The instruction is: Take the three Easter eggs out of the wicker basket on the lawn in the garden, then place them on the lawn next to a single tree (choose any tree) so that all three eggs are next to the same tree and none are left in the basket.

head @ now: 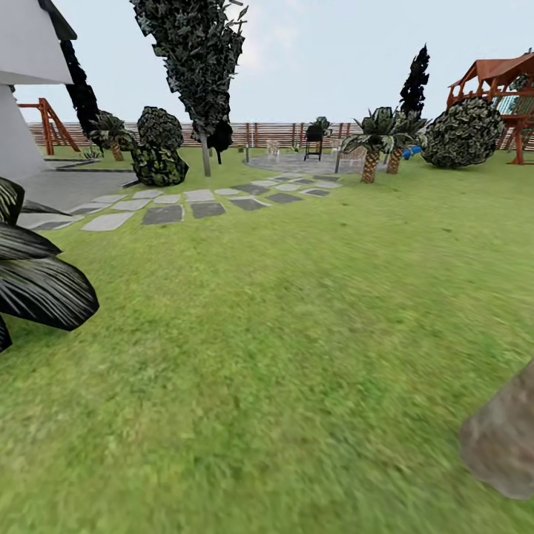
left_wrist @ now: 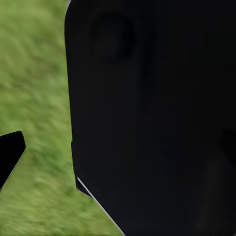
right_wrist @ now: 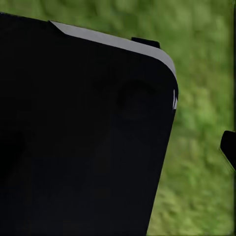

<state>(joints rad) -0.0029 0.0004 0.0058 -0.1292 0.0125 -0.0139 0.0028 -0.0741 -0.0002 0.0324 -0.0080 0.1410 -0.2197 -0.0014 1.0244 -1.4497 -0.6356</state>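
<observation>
The lawn spreads wide in front of me in the head view. Far back on the left stands a tree with a pale straight trunk and dark speckled foliage. The Easter eggs and the wicker basket are out of view. In the left wrist view one black fingertip hangs over blurred grass beside a large black robot part. The right wrist view is similar, with one black fingertip over grass beside a black panel. I cannot tell whether either gripper is open or shut.
Grey stepping stones lead to a round paved patio with short palms. Large dark leaves jut in at near left. A brown tree trunk stands at near right. A slatted fence, bushes and a playset line the back.
</observation>
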